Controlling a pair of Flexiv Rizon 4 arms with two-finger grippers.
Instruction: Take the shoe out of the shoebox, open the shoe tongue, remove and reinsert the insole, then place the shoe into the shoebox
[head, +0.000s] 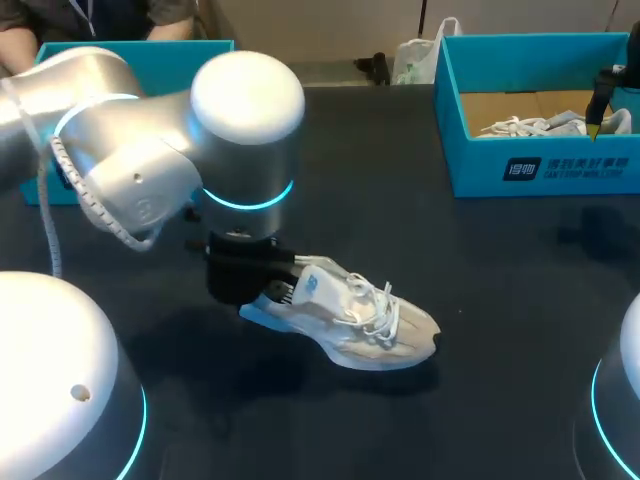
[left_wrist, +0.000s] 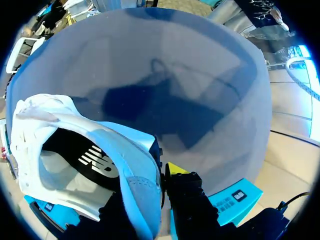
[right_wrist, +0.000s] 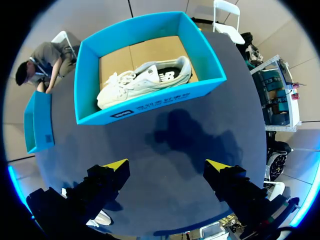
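The shoe (head: 360, 315) is held a little above the dark desk (head: 500, 300), near the middle, toe pointing towards the right arm's side. The left gripper (head: 283, 290) has it by the heel. Its jaws are clenched on the heel wall, one yellow-tipped finger (left_wrist: 176, 169) pressed against the outside, the other mostly hidden by the shoe. From the left wrist you look straight into the shoe's (left_wrist: 75, 165) open mouth, with a dark insole lying inside and the white tongue beyond it.

The blue box (head: 540, 170) stands at the far corner on the right arm's side, well apart from the shoe. A second shoe (head: 545, 125) lies in it on its side, on the brown cardboard floor.

The right gripper (right_wrist: 167, 167) hangs above the desk, with the box (right_wrist: 150, 107) and the second shoe (right_wrist: 145, 77) ahead of it. Its jaws are released, spread wide with nothing between them. A blue lid (right_wrist: 39, 122) sits on the desk off to one side of the box.
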